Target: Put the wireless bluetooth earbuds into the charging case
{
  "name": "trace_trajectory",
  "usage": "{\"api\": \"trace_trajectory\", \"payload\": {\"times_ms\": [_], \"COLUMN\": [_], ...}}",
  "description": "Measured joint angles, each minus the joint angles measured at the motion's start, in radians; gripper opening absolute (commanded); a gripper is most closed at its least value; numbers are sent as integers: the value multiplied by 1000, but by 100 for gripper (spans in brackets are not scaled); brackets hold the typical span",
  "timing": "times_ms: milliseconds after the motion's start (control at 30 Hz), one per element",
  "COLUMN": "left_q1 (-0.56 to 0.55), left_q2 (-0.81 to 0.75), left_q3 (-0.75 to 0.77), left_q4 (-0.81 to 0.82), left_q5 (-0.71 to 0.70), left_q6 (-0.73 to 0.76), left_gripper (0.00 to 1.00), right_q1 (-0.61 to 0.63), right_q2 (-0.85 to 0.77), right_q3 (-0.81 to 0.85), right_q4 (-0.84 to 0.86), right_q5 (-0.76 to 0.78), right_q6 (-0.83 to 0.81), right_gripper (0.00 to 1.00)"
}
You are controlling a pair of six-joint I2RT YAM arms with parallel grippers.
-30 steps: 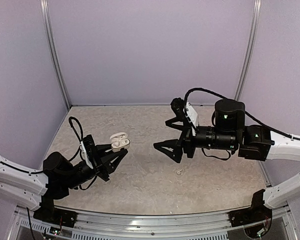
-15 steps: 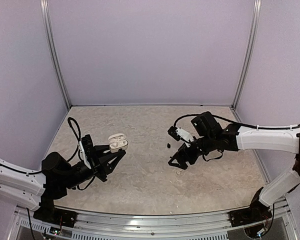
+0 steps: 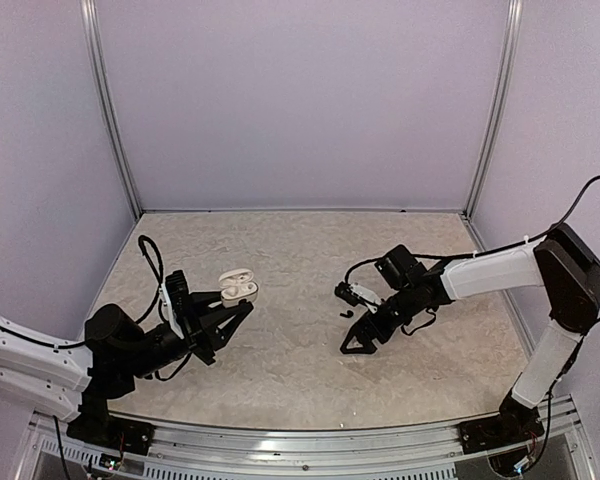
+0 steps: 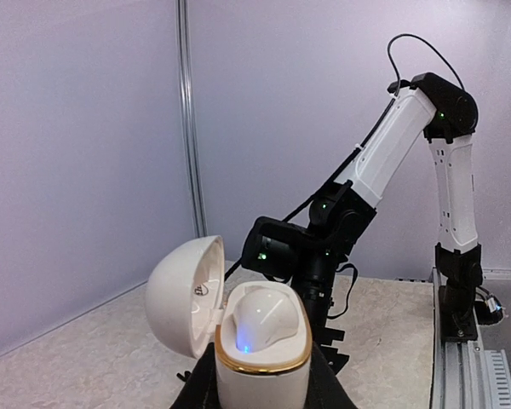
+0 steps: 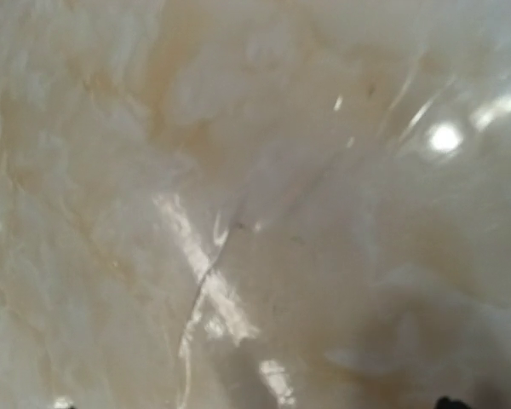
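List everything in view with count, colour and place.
charging case: one, white with a gold rim, lid open, held above the table's left side
rounded white piece: one, inside the case, blue light on; likely an earbud
table: one, beige marbled, under both arms
wall panels: three, pale lilac, back and both sides
rail: one, grey metal, along the near edge
left tool: one, black, shut on the charging case
right tool: one, black, open, tipped down at the table right of centre
left arm and right arm: white with black joints, at the near edge
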Motion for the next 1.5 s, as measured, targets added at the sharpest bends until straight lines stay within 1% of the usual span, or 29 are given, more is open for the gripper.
{"api": "trace_trajectory", "payload": {"times_ms": [100,300,400,667,900,1000,1167,1300,1500], "left_q1": [0,5,6,16,22,23,23,24,24], "left_q2": [2,2,2,6,22,24,22,10,4], "left_q3": [0,0,-1,-11,-14,-14,-14,-17,-21], "left_q4": [-1,-1,-1,2,5,5,4,3,3], "left_q5": [1,1,2,6,14,16,16,16,16], "left_q6": [0,0,0,0,-3,-4,-4,-4,-5], "left_gripper": [11,11,11,11,11,11,11,11,11], "right_q1": [0,-2,-2,9,56,68,85,100,125], "right_q2": [45,49,46,-49,-82,-82,-69,-43,47], "right_q3": [1,5,-13,-108,-113,-61,85,141,198], "right_q4": [2,5,7,-26,-92,-153,-239,-290,-370], "right_q5": [-26,-52,-67,-78,-33,29,149,215,278], "right_q6": [-7,-5,6,63,91,92,68,48,26], "right_gripper": [89,80,78,73,66,62,57,51,47]}}
